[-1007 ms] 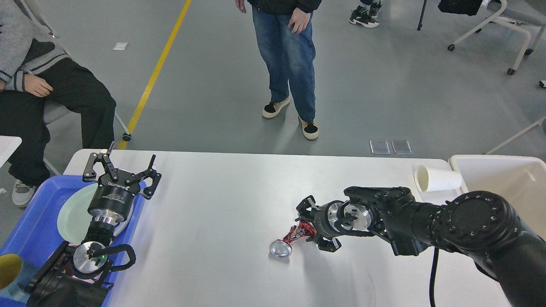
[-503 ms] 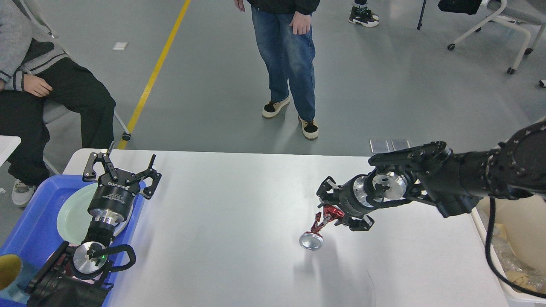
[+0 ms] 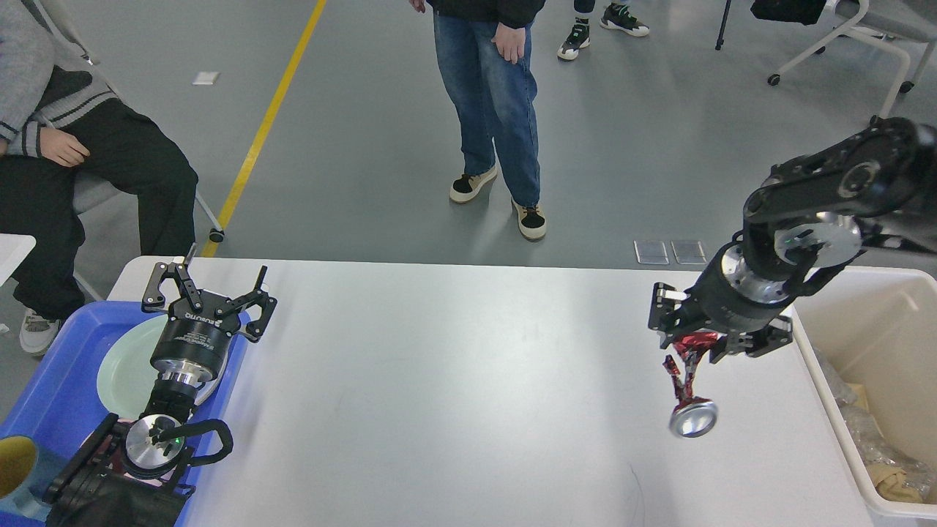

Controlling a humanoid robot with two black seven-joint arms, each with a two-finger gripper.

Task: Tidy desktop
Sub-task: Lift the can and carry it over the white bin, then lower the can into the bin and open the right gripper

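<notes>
Pincer first: the right pincer (image 3: 704, 342) is clamped on the upper, crumpled red end of a crushed can (image 3: 687, 388), and the can hangs clear above the bench (image 3: 439, 380). From that grip the can runs downward, tilted slightly, so its long axis stands nearly upright; the silver round end points down and toward the camera, the red pinched end points up into the jaws.

Taking the cream bin (image 3: 889, 322) as the landmark, the can hangs just to the left of the bin's near wall, over the bench's right part, not yet over the bin's opening. The move that seems to follow is a carry rightward across that wall, then a release; I judge the low-hanging silver end is what must clear the rim.

The right arm is the nearer one by far. The left pincer (image 3: 208, 293) sits far left of the bin, fingers spread and holding nothing, above a pale plate (image 3: 124, 369) in a blue tray (image 3: 51, 395).
</notes>
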